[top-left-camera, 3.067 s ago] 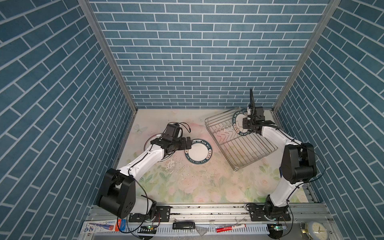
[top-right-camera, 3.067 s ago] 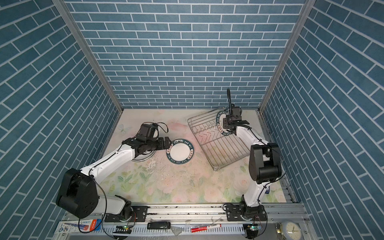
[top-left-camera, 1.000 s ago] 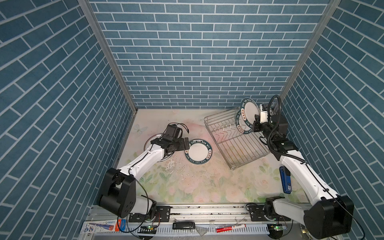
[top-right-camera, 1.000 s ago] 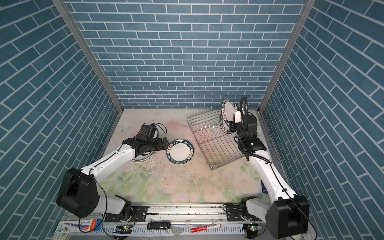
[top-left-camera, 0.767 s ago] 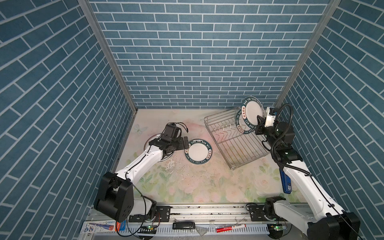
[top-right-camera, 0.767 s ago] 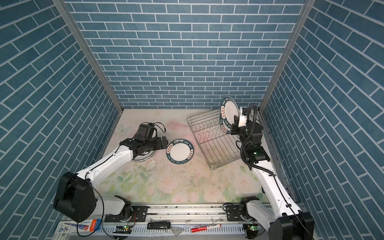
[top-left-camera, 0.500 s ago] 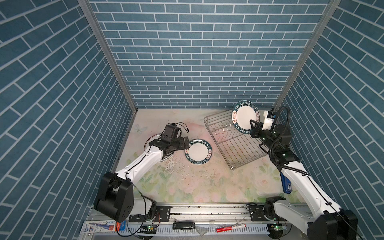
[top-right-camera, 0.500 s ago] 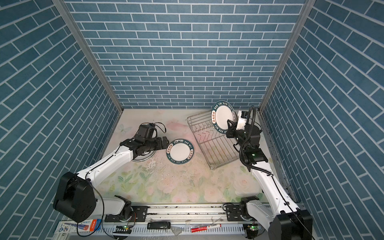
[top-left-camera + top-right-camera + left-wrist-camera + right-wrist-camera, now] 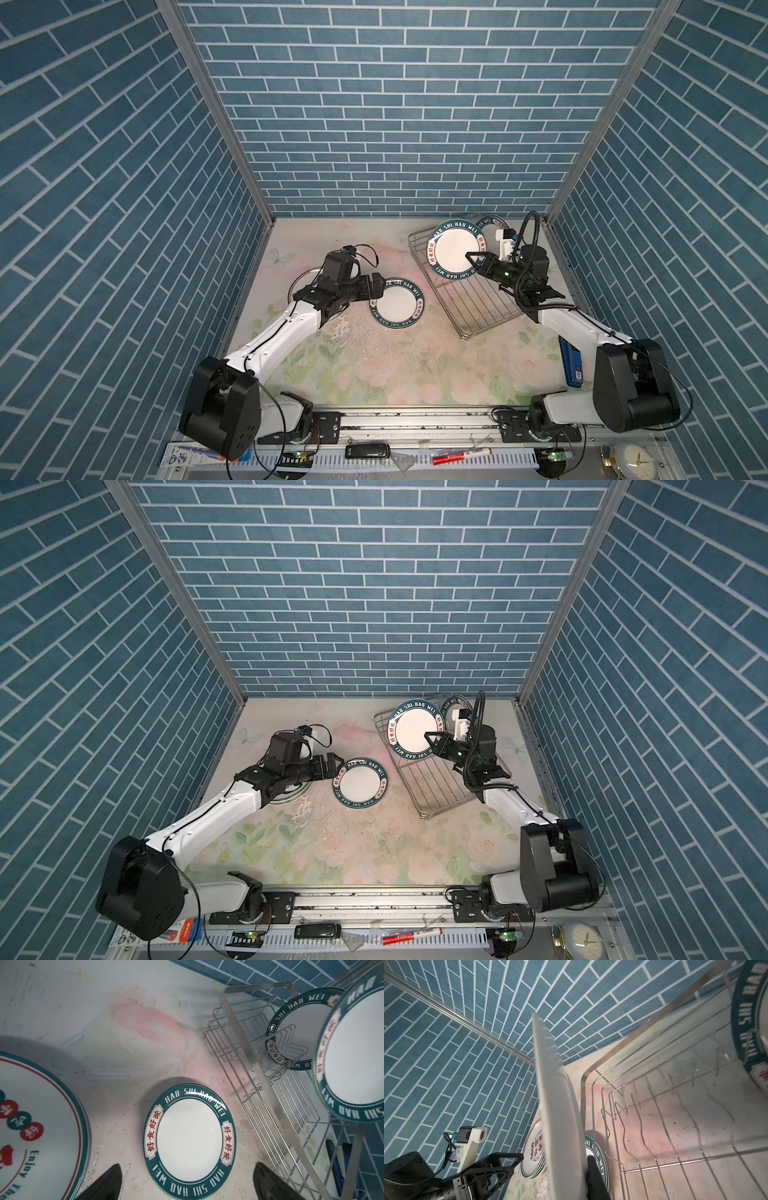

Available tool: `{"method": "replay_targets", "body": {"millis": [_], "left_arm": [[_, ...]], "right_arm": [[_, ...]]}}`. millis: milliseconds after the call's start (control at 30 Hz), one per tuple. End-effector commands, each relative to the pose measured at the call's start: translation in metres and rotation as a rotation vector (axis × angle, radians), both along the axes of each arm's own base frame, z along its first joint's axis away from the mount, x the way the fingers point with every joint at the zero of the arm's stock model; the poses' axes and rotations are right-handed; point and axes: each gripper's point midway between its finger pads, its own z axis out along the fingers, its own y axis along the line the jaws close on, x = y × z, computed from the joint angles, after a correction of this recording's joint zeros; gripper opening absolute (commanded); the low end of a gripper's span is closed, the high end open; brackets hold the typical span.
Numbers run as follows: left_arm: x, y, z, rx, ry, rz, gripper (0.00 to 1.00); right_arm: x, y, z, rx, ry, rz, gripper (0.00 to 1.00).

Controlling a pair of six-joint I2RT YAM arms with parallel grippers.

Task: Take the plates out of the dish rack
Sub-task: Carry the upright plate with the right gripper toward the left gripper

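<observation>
green-rimmed plate [image 9: 451, 249] clamped in right gripper [image 9: 473, 261], held over dish rack [image 9: 478, 303]; looks like 1 racked plate [image 9: 493, 222] left in slots. left gripper [image 9: 377, 286] spread apart, empty, by unloaded plates [image 9: 397, 305].

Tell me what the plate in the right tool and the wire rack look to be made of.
The held plate looks like glazed ceramic, possibly melamine: smooth glossy white face, printed dark green rim, thin pale edge; looks alone cannot settle it. The dish rack looks like polished metal wire, probably stainless steel: thin bright silvery rods and a shiny flat rim band.
</observation>
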Motion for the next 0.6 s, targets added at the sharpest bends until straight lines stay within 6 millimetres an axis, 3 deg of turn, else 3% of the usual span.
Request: {"method": "replay_targets", "body": {"millis": [0, 367, 567], "left_arm": [[0.0, -0.009, -0.003, -0.039, 0.004, -0.037, 0.99], [-0.003, -0.023, 0.005, -0.114, -0.027, -0.101, 0.99], [-0.003, -0.032, 0.005, -0.153, -0.017, -0.136, 0.99]], "right_arm": [[-0.006, 0.022, 0.026, 0.101, -0.043, 0.106, 0.0], [-0.026, 0.083, -0.003, 0.102, 0.093, 0.282, 0.0], [-0.036, 0.105, -0.002, 0.127, 0.108, 0.327, 0.0]]}}
